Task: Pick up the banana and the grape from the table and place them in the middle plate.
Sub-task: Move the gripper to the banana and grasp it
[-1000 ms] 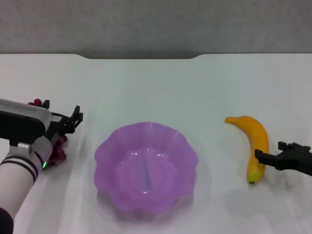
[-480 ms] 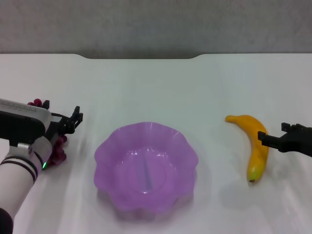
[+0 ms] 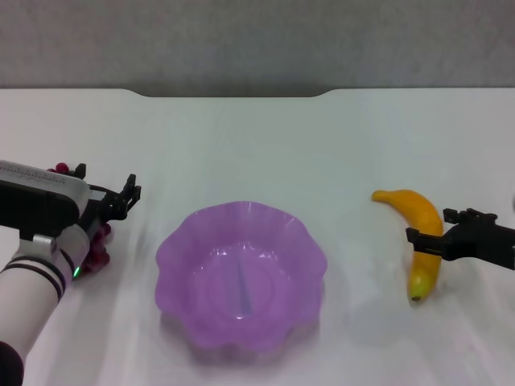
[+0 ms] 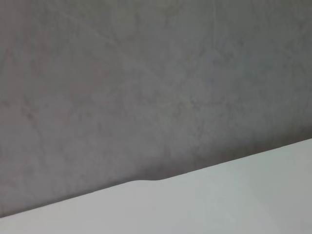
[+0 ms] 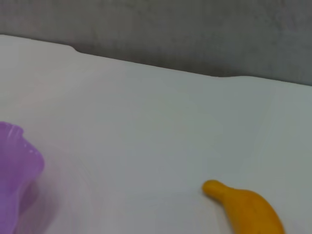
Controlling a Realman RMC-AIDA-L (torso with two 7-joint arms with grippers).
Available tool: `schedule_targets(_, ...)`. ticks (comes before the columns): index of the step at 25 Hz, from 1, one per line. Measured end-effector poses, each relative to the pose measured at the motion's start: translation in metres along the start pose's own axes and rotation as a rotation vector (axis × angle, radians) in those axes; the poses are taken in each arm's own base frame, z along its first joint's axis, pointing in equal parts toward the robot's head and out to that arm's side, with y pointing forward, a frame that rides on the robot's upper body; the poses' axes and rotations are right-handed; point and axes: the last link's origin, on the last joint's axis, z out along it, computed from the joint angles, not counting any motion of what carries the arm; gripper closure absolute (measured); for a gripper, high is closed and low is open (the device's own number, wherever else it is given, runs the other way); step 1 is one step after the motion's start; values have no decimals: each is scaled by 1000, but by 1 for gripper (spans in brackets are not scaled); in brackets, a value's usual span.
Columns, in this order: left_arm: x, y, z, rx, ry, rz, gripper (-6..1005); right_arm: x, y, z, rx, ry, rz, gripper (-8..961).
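Note:
The banana (image 3: 416, 211) lies on the white table (image 3: 257, 145) at the right, its stem end pointing to the plate; the right wrist view shows this end of the banana (image 5: 246, 207). My right gripper (image 3: 433, 227) comes in from the right, open, its black fingers (image 3: 418, 238) crossing the banana's lower half. The grape (image 3: 96, 251) bunch lies at the left, mostly hidden under my left arm. My left gripper (image 3: 113, 189) hovers just above it, open and pointing toward the table's far edge. The purple middle plate (image 3: 173, 249) holds nothing; a part of the plate (image 5: 17, 165) also shows in the right wrist view.
The table's notched far edge (image 3: 233, 95) meets a grey wall. The left wrist view shows only that wall and the table's far edge (image 4: 195, 195). Bare tabletop lies between the plate and each fruit.
My right gripper has moved up and then left, and its fingers now overlap the banana. The left arm has barely shifted. The fruits and the plate have not moved.

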Motion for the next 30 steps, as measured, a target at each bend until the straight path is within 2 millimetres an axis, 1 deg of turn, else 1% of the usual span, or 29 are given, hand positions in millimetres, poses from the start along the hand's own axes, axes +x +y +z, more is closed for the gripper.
schedule_targets(5,1,1,0,-2,2,6,169,2,7,4,-15,12,-11,127)
schedule_targets(11,3,2,0,-4,7,3,169,13,14,6,-18,40,3,132)
schedule_targets(12,3,2,0,-5,9,3,169,17,16,6,-16,54,2,132)
schedule_targets(14,3,2,0,-5,9,2,169,19,15,6,-5,61,3,134)
schedule_targets(21,1,1,-1,-2,4,1,170,13,7,5,16,40,14,140)
schedule_targets(30,0,1,-2,-1,3,0,170,12,7,5,18,37,11,147)
